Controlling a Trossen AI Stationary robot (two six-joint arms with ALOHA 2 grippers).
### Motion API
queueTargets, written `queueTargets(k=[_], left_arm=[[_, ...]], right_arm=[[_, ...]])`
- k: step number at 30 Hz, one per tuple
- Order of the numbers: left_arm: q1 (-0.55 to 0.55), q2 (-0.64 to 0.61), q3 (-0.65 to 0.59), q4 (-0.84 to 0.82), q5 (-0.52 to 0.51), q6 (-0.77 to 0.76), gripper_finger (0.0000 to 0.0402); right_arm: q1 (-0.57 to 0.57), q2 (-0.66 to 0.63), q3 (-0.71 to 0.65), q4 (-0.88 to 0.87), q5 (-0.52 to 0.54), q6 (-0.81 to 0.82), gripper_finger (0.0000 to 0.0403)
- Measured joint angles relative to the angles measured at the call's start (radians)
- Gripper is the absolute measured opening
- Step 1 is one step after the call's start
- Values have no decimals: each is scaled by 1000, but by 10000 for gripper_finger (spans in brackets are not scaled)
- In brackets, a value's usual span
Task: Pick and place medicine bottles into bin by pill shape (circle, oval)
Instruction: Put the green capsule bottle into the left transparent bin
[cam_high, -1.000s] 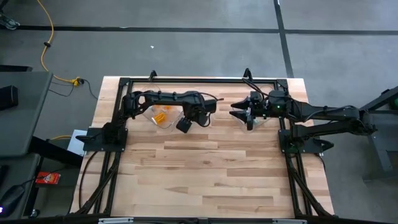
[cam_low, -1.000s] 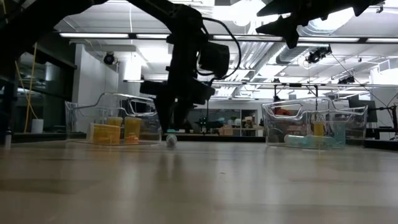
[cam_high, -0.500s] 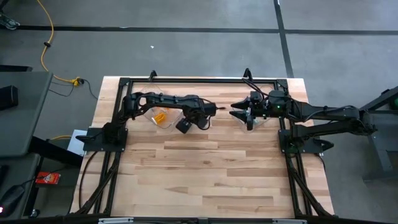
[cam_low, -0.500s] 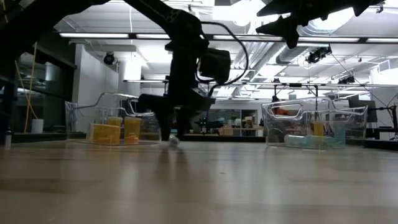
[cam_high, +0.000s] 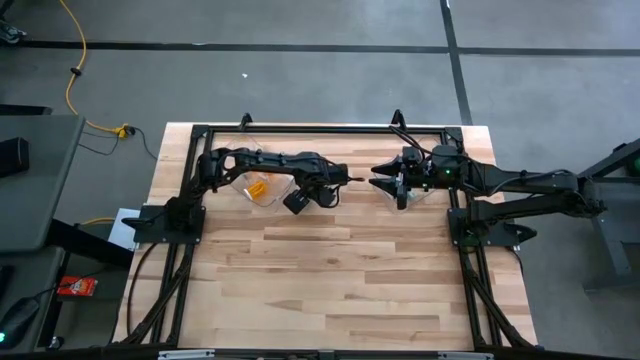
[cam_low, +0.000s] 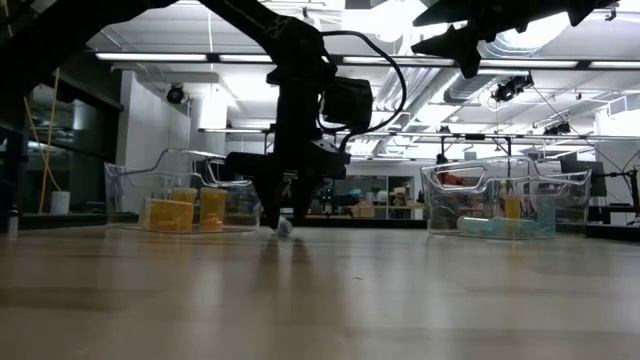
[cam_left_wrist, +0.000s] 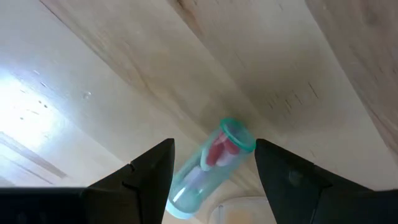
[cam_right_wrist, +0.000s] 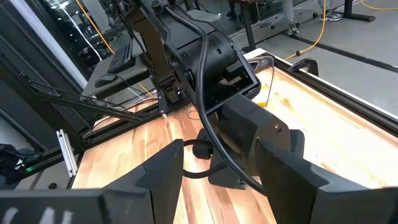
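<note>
Between the two bins, near the back of the table (cam_high: 330, 280), my left gripper (cam_left_wrist: 211, 168) is down at table height over a teal bottle (cam_left_wrist: 211, 165). Fingers apart, one on each side of it, not clamped yet. Bottle lies on its side on the wood, cap end pointing away from the wrist, red pills visible through the wall. Can't tell pill shape from here. Straddling it this way puts the pads across the body rather than the ends, so a close should grab the barrel, not the cap.

Low view shows the same bottle (cam_low: 284, 228) on the surface just under the gripper (cam_low: 283, 205).

Left bin (cam_low: 125, 195) holds orange bottles (cam_low: 185, 210); right bin (cam_low: 570, 200) holds a teal one lying flat (cam_low: 500, 227) plus an orange one. So teal likely goes right, my guess only.

Right gripper (cam_high: 385, 180) hangs over the right bin, well above the table, fingers spread and holding nothing. It's parked, probably to stay out of the left arm's way.

Next: close on the barrel. Risk: it's round and could roll out sideways as the fingers come in.
</note>
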Motion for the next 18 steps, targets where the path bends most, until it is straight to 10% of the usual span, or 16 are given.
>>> queueTargets(k=[18], left_arm=[[0,1,-55,-23,-31,66,211]], right_arm=[[0,0,0,0,0,0,193]])
